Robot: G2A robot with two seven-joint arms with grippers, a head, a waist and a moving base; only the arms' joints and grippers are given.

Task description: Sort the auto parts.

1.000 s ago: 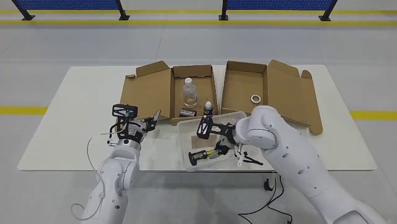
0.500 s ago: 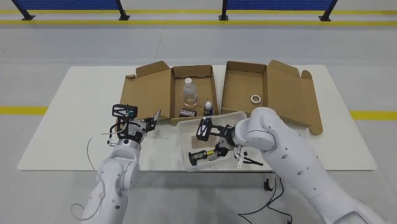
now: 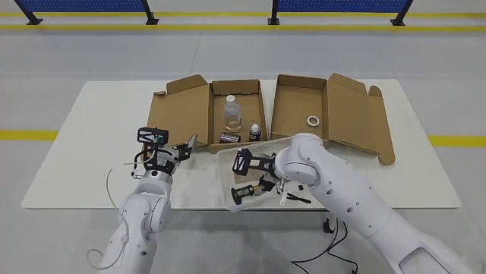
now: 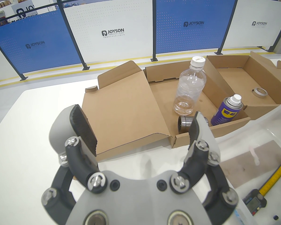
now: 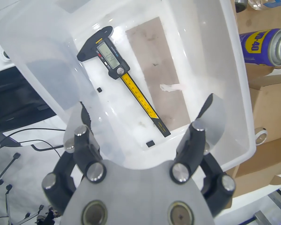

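Progress looks mostly done: left box [image 4: 164,71] holds bottle [image 4: 189,87], spray can [image 4: 227,112] and metal sleeve [image 4: 183,124]; right box [image 4: 229,76] holds a ring [image 4: 260,92]. Digital caliper [image 5: 121,80] lies flat in clear bin [image 5: 227,71], likely the last item to sort. Right gripper [image 5: 147,105] hangs over the bin, jaws spread wide, gripping nothing. Left gripper [image 4: 137,113] sits over table [image 4: 25,118] beside left box, also spread and empty.

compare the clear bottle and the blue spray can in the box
The clear bottle is see-through plastic; the spray can is opaque blue and yellow. The bottle is taller than the can. The bottle has a flat white cap; the can a small white nozzle. Both stand in the same cardboard box.
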